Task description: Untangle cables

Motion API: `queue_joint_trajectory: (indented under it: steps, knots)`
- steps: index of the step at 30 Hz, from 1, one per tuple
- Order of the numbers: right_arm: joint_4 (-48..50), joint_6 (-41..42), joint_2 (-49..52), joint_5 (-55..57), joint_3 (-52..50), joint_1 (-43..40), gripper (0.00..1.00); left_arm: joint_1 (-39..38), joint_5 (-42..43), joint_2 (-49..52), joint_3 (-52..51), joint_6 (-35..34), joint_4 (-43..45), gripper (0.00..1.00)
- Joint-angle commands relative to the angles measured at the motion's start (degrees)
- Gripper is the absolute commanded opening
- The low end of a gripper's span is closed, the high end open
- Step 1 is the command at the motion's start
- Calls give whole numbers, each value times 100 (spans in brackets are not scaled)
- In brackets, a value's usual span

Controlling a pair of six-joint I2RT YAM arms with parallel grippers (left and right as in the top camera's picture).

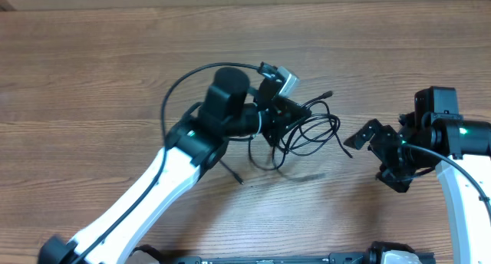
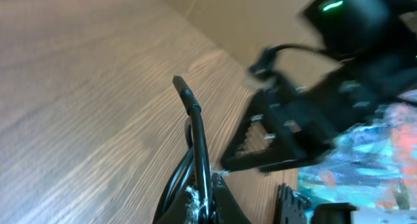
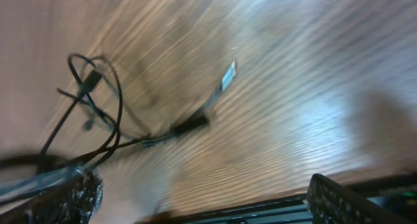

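Observation:
The cables (image 1: 305,128) hang from my left gripper as a tangle of thin black loops above the middle of the wooden table. My left gripper (image 1: 278,118) sits at the tangle's left side. In the left wrist view the left gripper (image 2: 207,199) is shut on a bundle of black cables (image 2: 199,142), and one plug end (image 2: 184,90) sticks up beyond it. My right gripper (image 1: 376,158) hangs open just right of the tangle, touching nothing. The right wrist view shows the cables (image 3: 104,123) at left, with a black plug (image 3: 189,126) and a pale-tipped end (image 3: 226,76) hanging above the wood; the right gripper (image 3: 205,204) holds nothing.
The left arm's own thicker black wire (image 1: 170,95) arcs over the table behind the arm. A loose cable end (image 1: 235,174) trails toward the front. A black frame (image 1: 307,258) runs along the table's near edge. Bare wood (image 1: 92,80) stretches left and back.

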Motion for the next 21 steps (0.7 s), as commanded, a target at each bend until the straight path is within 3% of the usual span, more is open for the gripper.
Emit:
queue_joint_trajectory:
  steps: [1, 9, 16, 21]
  knots:
    - [208, -101, -111, -1123, 177, 28, 100, -22, 66, -533, 118, 282, -114, 4]
    - [466, -389, -111, -1930, 177, 155, 100, -20, -17, -734, 118, 282, -157, 4]
    - [1014, -391, -111, -1943, 177, 883, 100, -22, 11, -734, 118, 258, -199, 4]
    - [1578, 199, -111, -1064, 177, 1355, 100, -26, 562, -741, 118, -109, 50, 4]
